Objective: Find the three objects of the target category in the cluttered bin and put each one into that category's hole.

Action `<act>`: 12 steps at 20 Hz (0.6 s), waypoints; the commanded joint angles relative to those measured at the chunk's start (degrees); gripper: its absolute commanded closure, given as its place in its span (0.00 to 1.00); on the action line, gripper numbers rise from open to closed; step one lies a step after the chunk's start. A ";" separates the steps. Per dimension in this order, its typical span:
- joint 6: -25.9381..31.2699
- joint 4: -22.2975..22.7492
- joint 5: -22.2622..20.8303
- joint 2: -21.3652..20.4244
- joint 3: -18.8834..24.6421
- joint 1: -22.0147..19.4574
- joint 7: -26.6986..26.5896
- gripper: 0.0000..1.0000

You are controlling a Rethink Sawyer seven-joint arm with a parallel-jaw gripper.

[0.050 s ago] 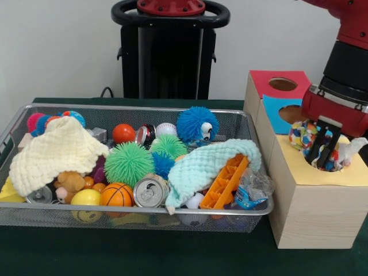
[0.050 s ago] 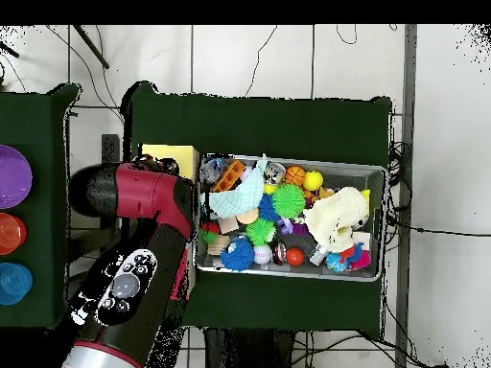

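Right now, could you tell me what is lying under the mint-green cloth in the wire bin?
An orange plastic piece pokes out from under the mint-green cloth, and a white ball shows at its lower edge. Whatever else lies beneath is covered.

A wire bin [image 1: 34, 214] is set on the surface [image 1: 115, 253], filled with clutter. Inside, a cloth [image 1: 57, 150] is draped at one end, a second cloth [image 1: 204, 164] at the other, over a block [image 1: 225, 183]. A box [image 1: 310, 201] with holes is placed just beside the bin's end.
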 commanded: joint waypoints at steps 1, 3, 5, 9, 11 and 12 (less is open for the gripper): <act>0.99 1.61 2.92 3.38 2.45 0.04 18.22 1.00; 1.29 1.50 3.15 3.46 2.18 0.19 18.34 1.00; 1.34 1.68 3.39 3.42 2.07 0.34 18.29 1.00; 1.04 1.67 4.02 3.89 2.00 0.35 18.03 1.00; 0.53 1.85 4.40 4.17 2.11 0.43 18.03 1.00; 0.18 1.97 4.56 4.31 2.14 0.46 18.01 1.00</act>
